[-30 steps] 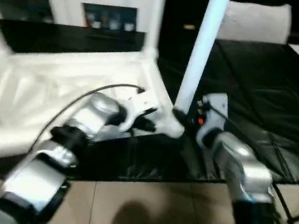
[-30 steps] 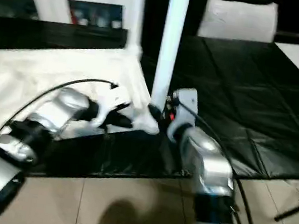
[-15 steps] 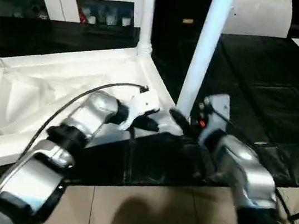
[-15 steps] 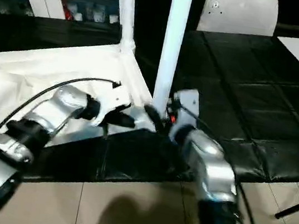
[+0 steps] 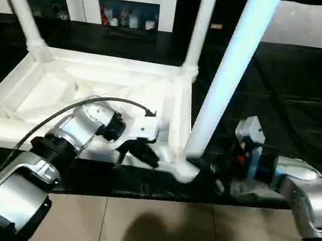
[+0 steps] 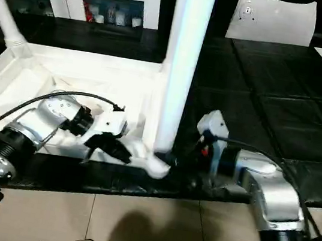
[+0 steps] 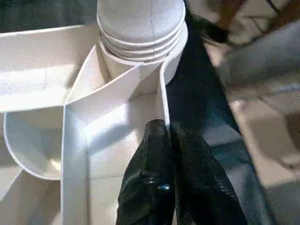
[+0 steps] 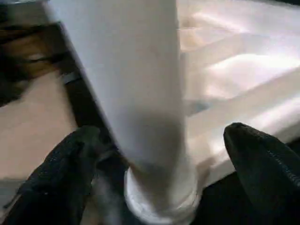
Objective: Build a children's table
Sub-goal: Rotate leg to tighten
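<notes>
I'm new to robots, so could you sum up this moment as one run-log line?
tabletop: upside down, three legs standing | right gripper: open around near corner leg | left gripper: shut, on tabletop rim

Upright leg (image 5: 227,82) stands between right tool's (image 8: 154,173) fingers.

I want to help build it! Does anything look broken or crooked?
Nothing looks broken. The tabletop lies upside down, three legs standing in its corner sockets. The far-left leg leans outward, but that may just be the camera's angle. The near leg stands between the open right gripper's fingers.
</notes>
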